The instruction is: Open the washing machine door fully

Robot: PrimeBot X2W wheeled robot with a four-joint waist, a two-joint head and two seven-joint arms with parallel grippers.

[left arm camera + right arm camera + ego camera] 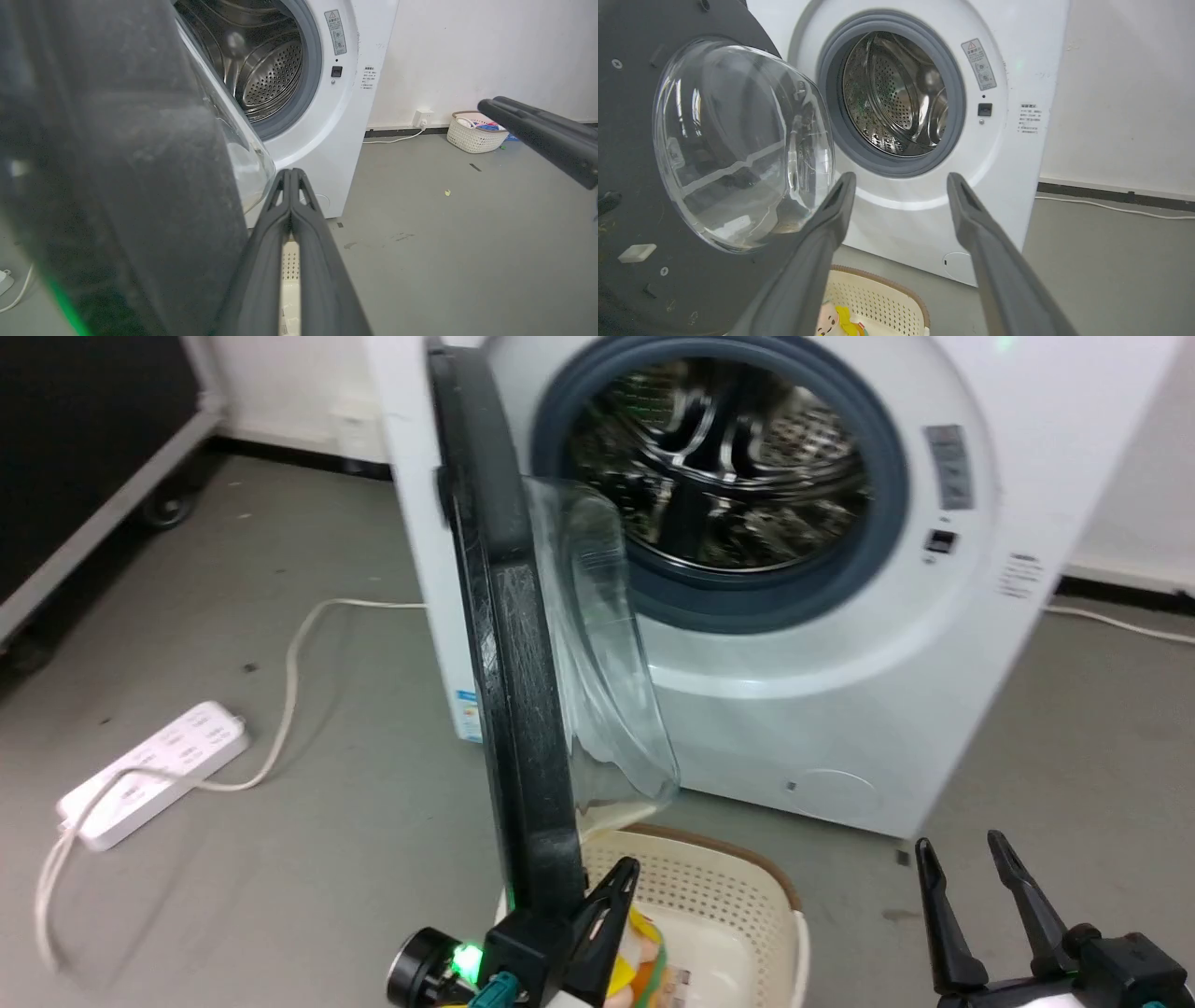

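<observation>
Standing edge-on down the middle-left of the head frame, the washing machine door [509,616] juts out from the machine, its inner side facing right. The left gripper [621,873], jaws together, sits just right of the door's lower rim; touching or not, I can't tell. The right gripper [962,845], jaws apart, hangs well off at lower right. Swinging the door wider means a leftward push, I'd say.

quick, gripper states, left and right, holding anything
Left gripper: closed on nothing, beside the washing machine door edge.
Right gripper: open, holding nothing.
</observation>
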